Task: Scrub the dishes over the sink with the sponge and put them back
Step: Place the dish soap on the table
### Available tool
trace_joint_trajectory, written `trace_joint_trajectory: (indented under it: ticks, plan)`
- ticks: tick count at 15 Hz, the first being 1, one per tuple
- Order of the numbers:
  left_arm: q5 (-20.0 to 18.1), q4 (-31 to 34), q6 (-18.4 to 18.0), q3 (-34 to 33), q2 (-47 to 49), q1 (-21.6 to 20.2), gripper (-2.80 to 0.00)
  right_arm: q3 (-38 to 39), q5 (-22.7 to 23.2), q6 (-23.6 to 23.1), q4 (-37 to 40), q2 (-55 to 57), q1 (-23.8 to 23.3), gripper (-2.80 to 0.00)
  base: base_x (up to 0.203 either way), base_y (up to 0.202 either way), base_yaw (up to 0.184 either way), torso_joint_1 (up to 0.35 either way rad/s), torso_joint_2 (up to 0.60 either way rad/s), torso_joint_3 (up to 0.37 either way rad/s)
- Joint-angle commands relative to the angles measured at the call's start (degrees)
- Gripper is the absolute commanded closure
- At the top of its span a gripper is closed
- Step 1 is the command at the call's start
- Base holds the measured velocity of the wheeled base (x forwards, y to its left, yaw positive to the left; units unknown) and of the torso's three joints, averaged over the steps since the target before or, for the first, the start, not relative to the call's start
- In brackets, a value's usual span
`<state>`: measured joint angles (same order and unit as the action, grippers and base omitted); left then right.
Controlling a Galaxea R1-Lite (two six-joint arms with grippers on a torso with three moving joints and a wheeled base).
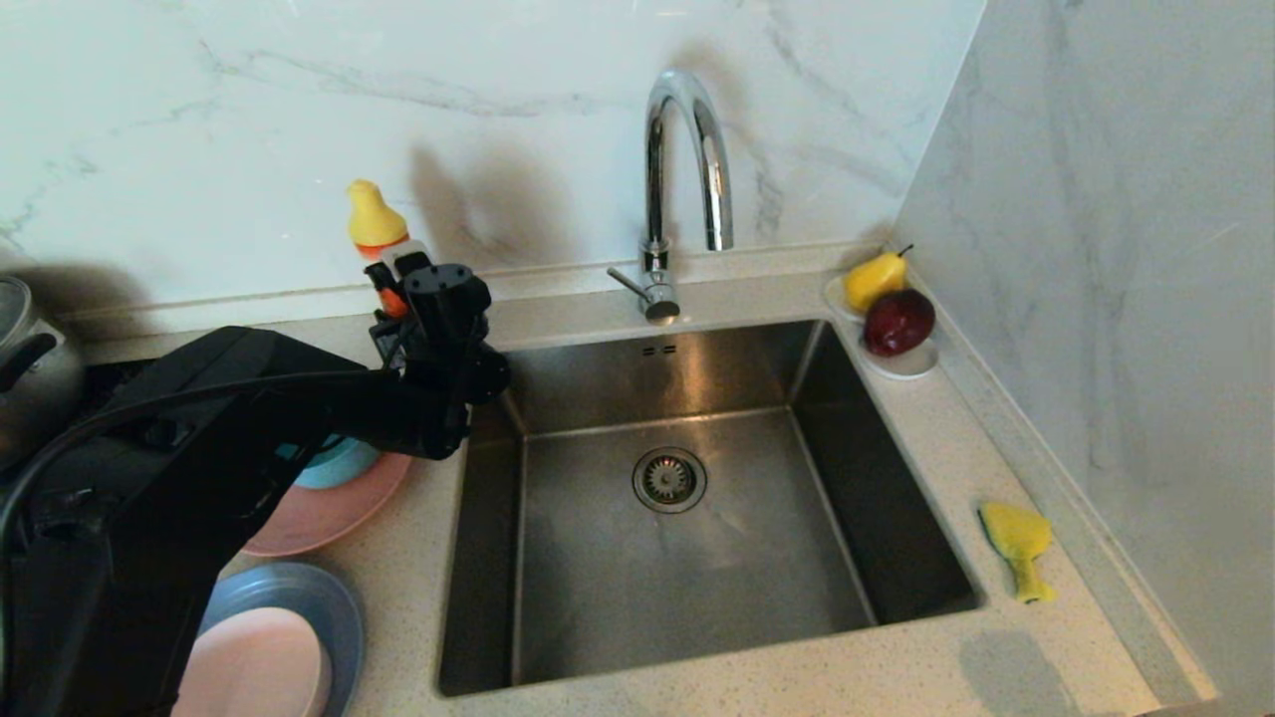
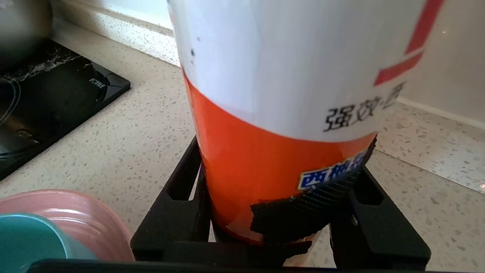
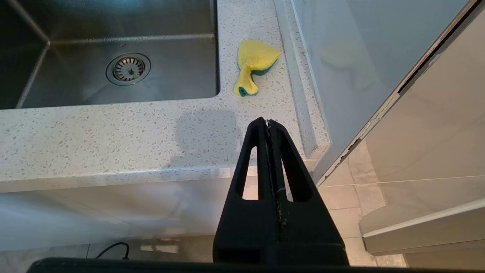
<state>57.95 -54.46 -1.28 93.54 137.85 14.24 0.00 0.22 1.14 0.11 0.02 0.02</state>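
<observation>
My left gripper [image 1: 410,299] reaches to the counter's back, left of the sink [image 1: 598,597], and is shut on an orange-and-white detergent bottle [image 2: 265,113] with a yellow cap [image 1: 375,217]. Black fingers [image 2: 182,182] press both sides of the bottle low down. Under that arm lie a salmon-pink plate [image 1: 334,513] with a teal bowl [image 1: 339,466] on it. Nearer me is a grey-blue plate [image 1: 324,597] holding a pale pink bowl [image 1: 254,662]. The yellow sponge [image 1: 1016,543] lies crumpled on the counter right of the sink. My right gripper [image 3: 268,123] is shut and empty, out past the counter's front edge.
A curved chrome tap [image 1: 687,159] stands behind the sink, whose drain [image 1: 669,479] sits mid-basin. A white saucer [image 1: 906,366] with a pear and a red fruit is at the back right. A steel pot [image 1: 30,368] and black cooktop [image 2: 45,102] are far left. A wall closes the right side.
</observation>
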Motion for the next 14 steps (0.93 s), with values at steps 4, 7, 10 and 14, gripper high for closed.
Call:
trace_joint_trajectory:
  ticks: [4,7,10,14]
  plan:
    - [0.3,0.1,-0.6,1.5,0.7,-0.1,0.00,0.0,0.0,0.0,0.0,-0.1,0.0,0.00,0.000,0.000,0.000,0.000,0.00,0.000]
    - [0.5,0.2,-0.6,1.1,0.8,0.0,0.00,0.0,0.0,0.0,0.0,-0.1,0.1,0.00,0.000,0.000,0.000,0.000,0.00,0.000]
    - [0.6,0.2,-1.5,0.9,0.1,0.0,-2.80,0.0,0.0,0.0,0.1,-0.1,0.0,0.00,0.000,0.000,0.000,0.000,0.00,0.000]
    - [0.6,0.1,-1.5,1.5,-0.3,0.0,-2.80,0.0,0.0,0.0,0.0,-0.1,0.0,0.00,0.000,0.000,0.000,0.000,0.00,0.000]
